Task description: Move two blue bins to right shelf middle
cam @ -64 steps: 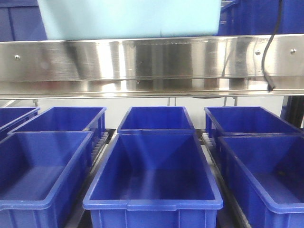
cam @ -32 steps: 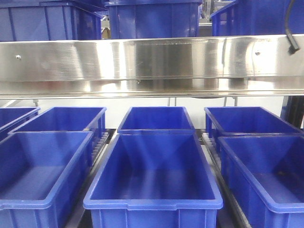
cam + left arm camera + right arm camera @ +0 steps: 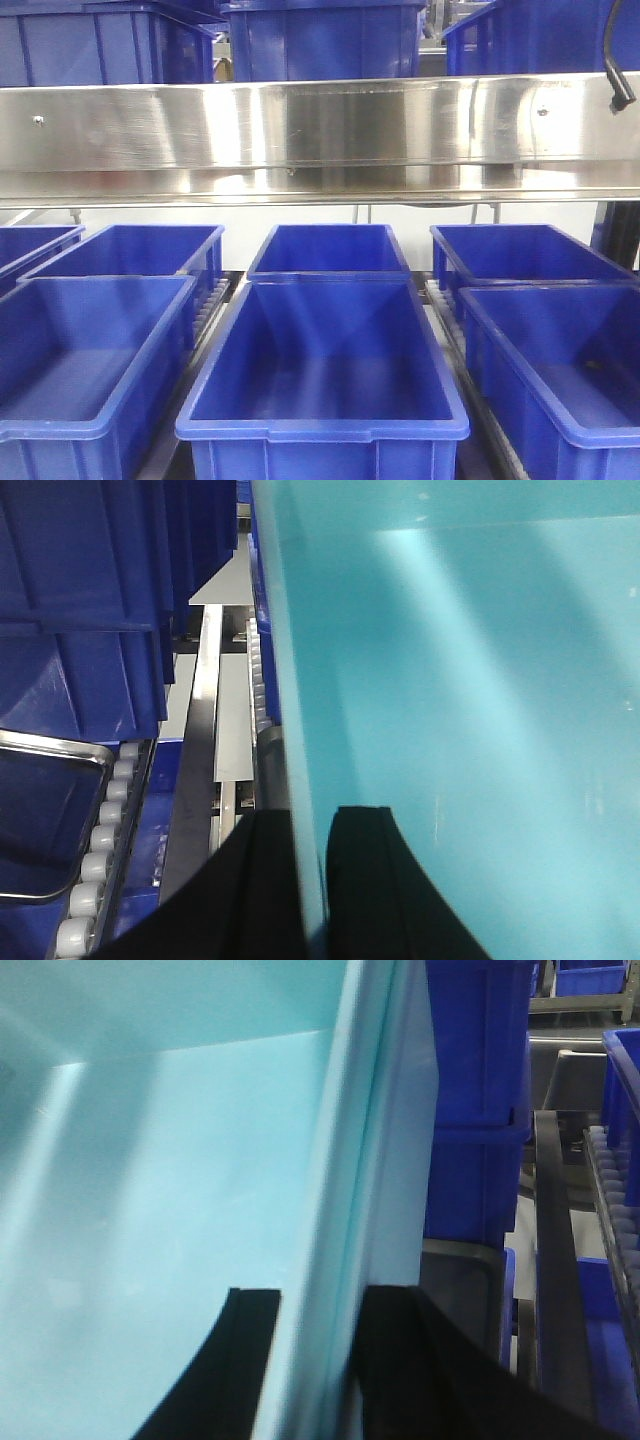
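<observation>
A light-blue bin fills both wrist views and does not show in the front view. In the left wrist view my left gripper (image 3: 312, 880) is shut on the light-blue bin's (image 3: 480, 730) left wall, one black finger (image 3: 262, 890) outside and one inside. In the right wrist view my right gripper (image 3: 315, 1370) is shut on the bin's (image 3: 150, 1160) right wall, with one finger (image 3: 225, 1370) inside and the other outside. The front view shows several dark blue bins, one in the centre (image 3: 322, 380), on the level below a steel shelf rail (image 3: 300, 130).
More dark blue bins (image 3: 320, 40) stand on the shelf above the rail. A black cable (image 3: 615, 60) hangs at the top right. Roller tracks (image 3: 95, 850) and stacked dark blue bins (image 3: 90, 600) lie left of the held bin, others (image 3: 475, 1090) to its right.
A second ago the light-blue bin filled the top of the front view; it has left that view, uncovering the upper-shelf bins. The black cable has shifted up and right.
</observation>
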